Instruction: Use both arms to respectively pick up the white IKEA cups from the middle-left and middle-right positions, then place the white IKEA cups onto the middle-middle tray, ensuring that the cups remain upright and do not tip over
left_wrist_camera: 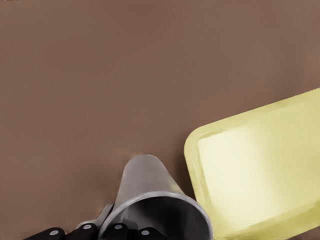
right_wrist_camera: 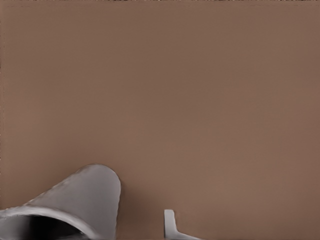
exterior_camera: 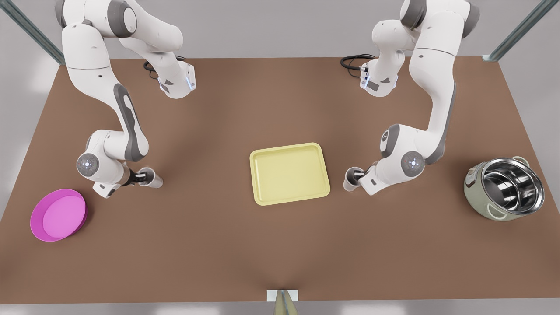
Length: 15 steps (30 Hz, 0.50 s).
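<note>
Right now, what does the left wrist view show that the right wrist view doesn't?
Left wrist view, not the right: the pale yellow tray, close beside the left cup, and the left gripper at that cup's rim. Right wrist view, not the left: a small pale piece I can't identify. Both: a white cup near the camera, the right cup being at the right gripper, with the brown table behind.

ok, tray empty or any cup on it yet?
Empty: the tray shows bare yellow. One cup is beside it at the left pincer, the other cup farther off at the right pincer.
</note>
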Available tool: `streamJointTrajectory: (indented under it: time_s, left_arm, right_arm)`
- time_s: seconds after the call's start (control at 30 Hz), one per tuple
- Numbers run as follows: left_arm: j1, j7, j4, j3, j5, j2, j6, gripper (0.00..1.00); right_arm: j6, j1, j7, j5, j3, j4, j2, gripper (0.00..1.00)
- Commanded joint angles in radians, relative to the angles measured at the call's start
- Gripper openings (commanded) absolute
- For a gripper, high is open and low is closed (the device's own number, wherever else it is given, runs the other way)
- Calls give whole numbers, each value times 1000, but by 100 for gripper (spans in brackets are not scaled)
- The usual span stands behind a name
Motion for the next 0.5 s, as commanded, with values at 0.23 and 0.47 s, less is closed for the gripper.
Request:
streamJointTrajectory:
  time_s: [0.23, 0.47]
  left_arm:
    - [-173, -674, 106, -56, -8, 148, 116, 21]
    - [-178, -671, 106, -76, -3, 225, 188, 51]
  right_arm:
    - [-64, 13, 10, -16, 21, 53, -30, 21]
    - [-13, 137, 229, 197, 181, 83, -50, 21]
